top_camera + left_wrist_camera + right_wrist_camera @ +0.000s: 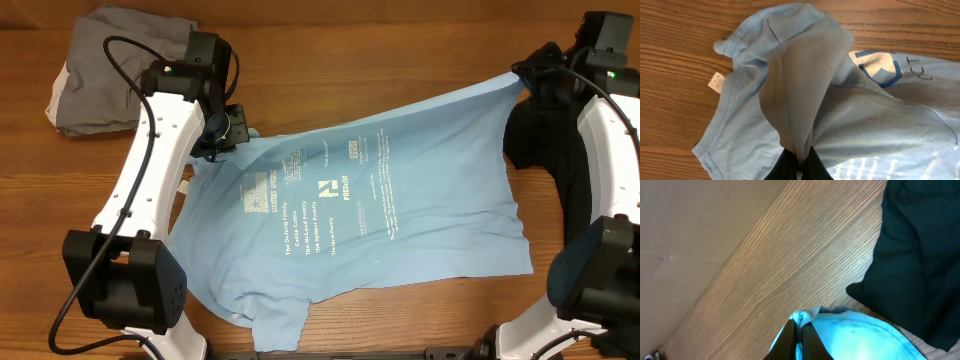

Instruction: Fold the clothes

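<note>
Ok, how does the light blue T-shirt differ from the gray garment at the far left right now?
The light blue T-shirt is stretched out across the table; the gray garment sits folded in a compact rectangle. The blue one carries white lettering; the gray one looks plain. The left gripper and right gripper are each shut on the blue shirt's edge; neither holds the gray one. Both are soft cloth on the wood.
</note>
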